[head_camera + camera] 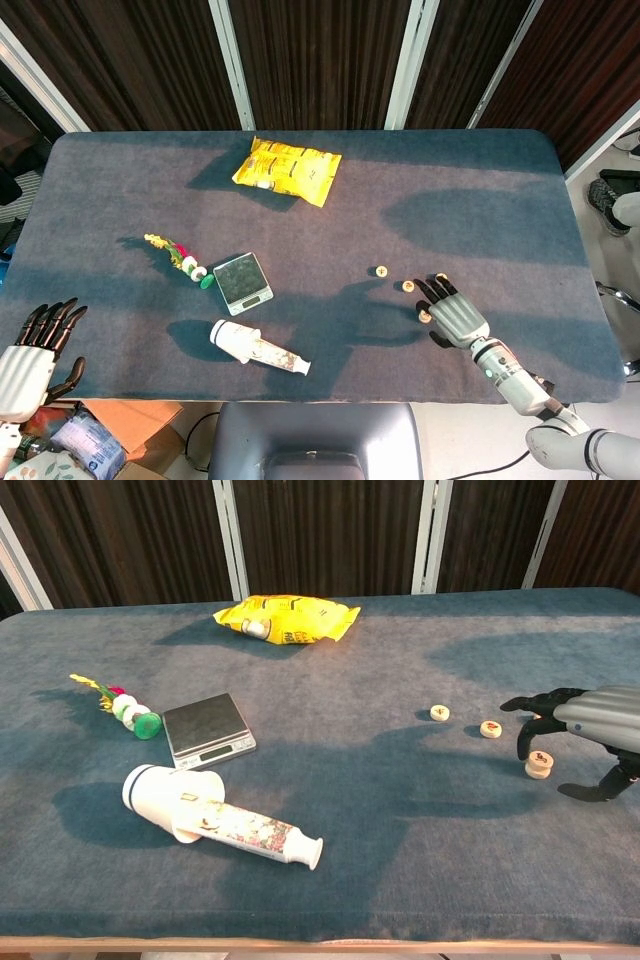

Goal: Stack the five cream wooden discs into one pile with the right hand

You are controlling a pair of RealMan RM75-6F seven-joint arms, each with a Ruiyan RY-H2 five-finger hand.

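The right hand (590, 720), fingers apart and empty, hovers over cream wooden discs (539, 765); a small grey digital scale (208, 727) lies well off at nine o'clock.

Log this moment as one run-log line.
phase: stacking | right hand: open, over the short pile | loose discs: beside it, apart | left hand: idle off the table

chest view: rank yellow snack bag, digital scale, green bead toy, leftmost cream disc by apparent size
1. yellow snack bag, though farthest from the camera.
2. digital scale.
3. green bead toy, strung out long but thin.
4. leftmost cream disc, clearly smallest.
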